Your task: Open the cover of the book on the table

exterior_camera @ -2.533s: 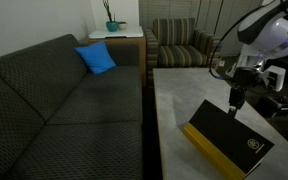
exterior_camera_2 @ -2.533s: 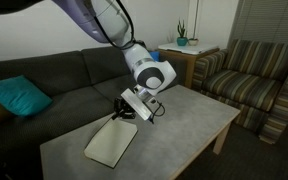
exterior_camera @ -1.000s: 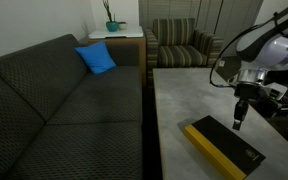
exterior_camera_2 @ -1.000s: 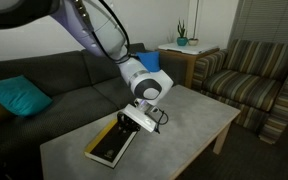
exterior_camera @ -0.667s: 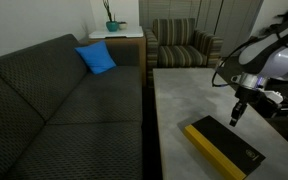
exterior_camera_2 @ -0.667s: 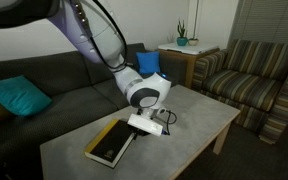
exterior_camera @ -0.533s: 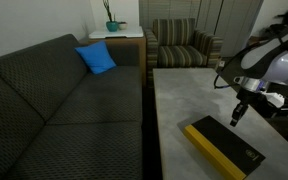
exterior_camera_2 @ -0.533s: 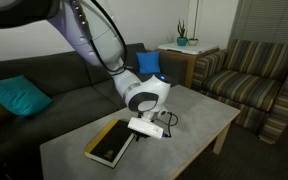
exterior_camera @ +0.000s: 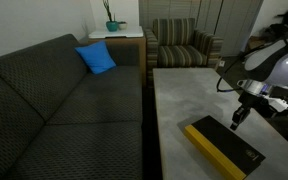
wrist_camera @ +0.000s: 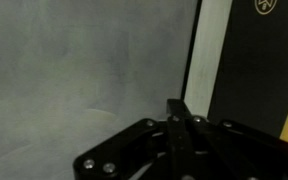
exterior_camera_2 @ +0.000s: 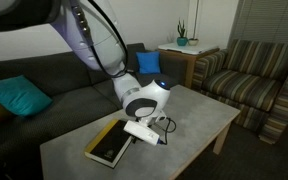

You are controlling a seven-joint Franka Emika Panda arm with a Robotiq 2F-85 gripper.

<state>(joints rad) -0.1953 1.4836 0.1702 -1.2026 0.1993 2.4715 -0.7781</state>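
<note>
The book lies closed and flat on the grey table, its dark cover up and its yellow spine along one long side. My gripper is shut and empty. It sits low over the table just off the book's page edge, which shows clearly in an exterior view. In the wrist view the shut fingertips are over bare table, right next to the white page edge and the dark cover.
A dark sofa with a blue cushion runs along one long side of the table. A striped armchair stands at the far end, next to a white side table with a plant. A teal cushion lies on the sofa.
2.5 s ago the cover was lifted with white pages showing; now it lies shut. Over the last second my shut gripper has come down low beside the book, next to its page edge.
</note>
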